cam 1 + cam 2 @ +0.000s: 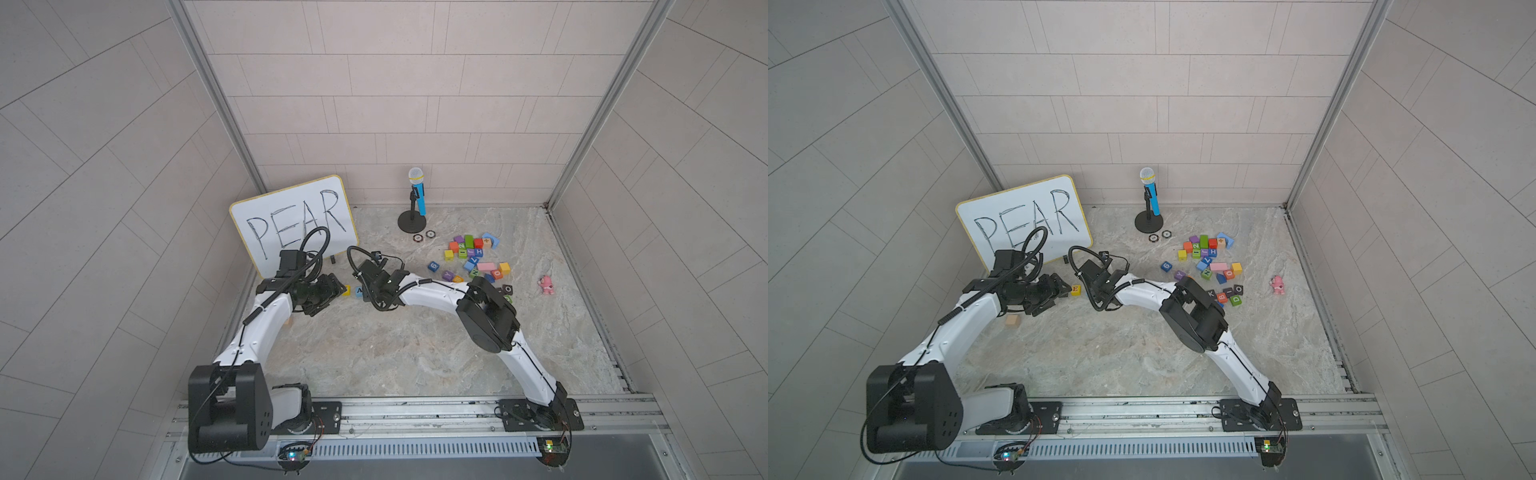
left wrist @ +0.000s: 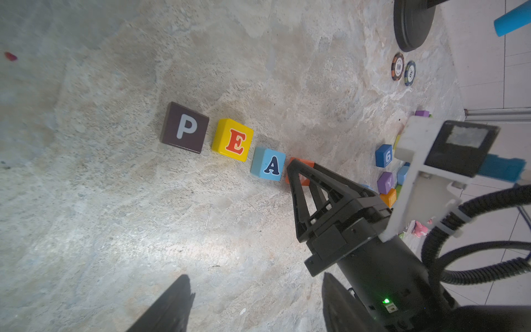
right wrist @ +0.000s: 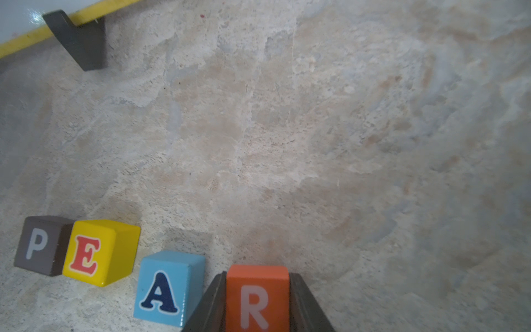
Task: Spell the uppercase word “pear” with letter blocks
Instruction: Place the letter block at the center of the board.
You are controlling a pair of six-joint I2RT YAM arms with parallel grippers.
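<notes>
Four letter blocks lie in a row on the stone tabletop: dark purple P [image 2: 184, 128], yellow E [image 2: 234, 140], blue A [image 2: 270, 165] and orange-red R [image 3: 255, 299]. In the right wrist view P [image 3: 38, 247] and E [image 3: 86, 254] touch, while A [image 3: 161, 290] sits a little apart from them. My right gripper [image 3: 257, 276] is shut on the R block, one finger on each side, with the block resting on the table beside A. My left gripper [image 2: 255, 277] hovers open near the row with nothing between its fingers. In both top views the arms hide most of the row; only E [image 1: 1076, 289] shows well.
A whiteboard [image 1: 291, 224] reading PEAR leans at the back left. A toy microphone on a stand [image 1: 415, 199] and two poker chips [image 1: 424, 237] are behind. A pile of spare blocks [image 1: 473, 257] and a pink toy [image 1: 547, 285] lie right. A plain wooden cube [image 1: 1013, 321] sits under the left arm.
</notes>
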